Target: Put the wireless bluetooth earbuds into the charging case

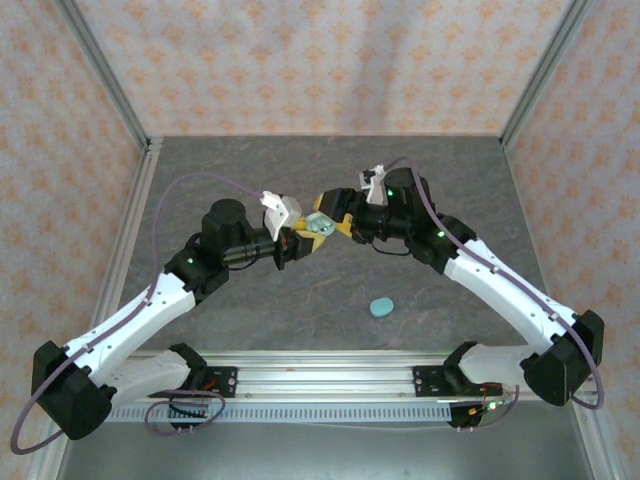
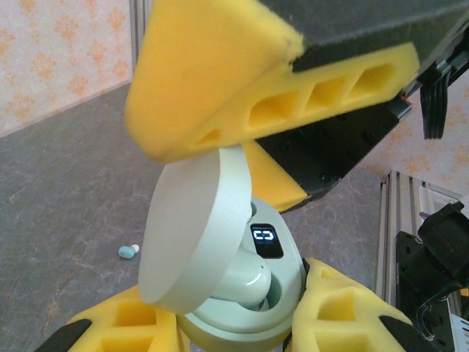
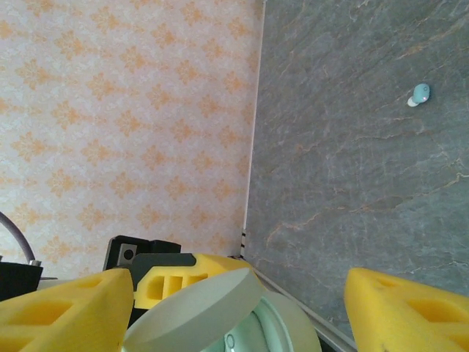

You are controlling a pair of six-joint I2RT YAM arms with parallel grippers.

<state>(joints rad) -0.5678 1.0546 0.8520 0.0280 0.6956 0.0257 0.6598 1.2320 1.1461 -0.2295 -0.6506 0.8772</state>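
My left gripper (image 1: pixel 303 238) (image 2: pixel 234 326) is shut on the base of a pale green charging case (image 2: pixel 245 323) (image 1: pixel 318 226), held above the table's middle. Its lid (image 2: pixel 194 227) stands open and a small lit display (image 2: pixel 265 240) shows inside. One pale earbud (image 2: pixel 253 282) sits in a well of the case. My right gripper (image 1: pixel 335 222) (image 3: pixel 234 315) hovers right over the case, open, its yellow fingers (image 3: pixel 62 308) either side of the lid (image 3: pixel 194 312). A loose earbud (image 2: pixel 128 251) (image 3: pixel 419 94) lies on the grey table.
A second case (image 1: pixel 381 306), teal, oval and closed, lies on the table in front of the right arm. Patterned walls (image 1: pixel 300 60) enclose the grey table (image 1: pixel 330 170) on three sides. A metal rail (image 1: pixel 330 375) runs along the near edge.
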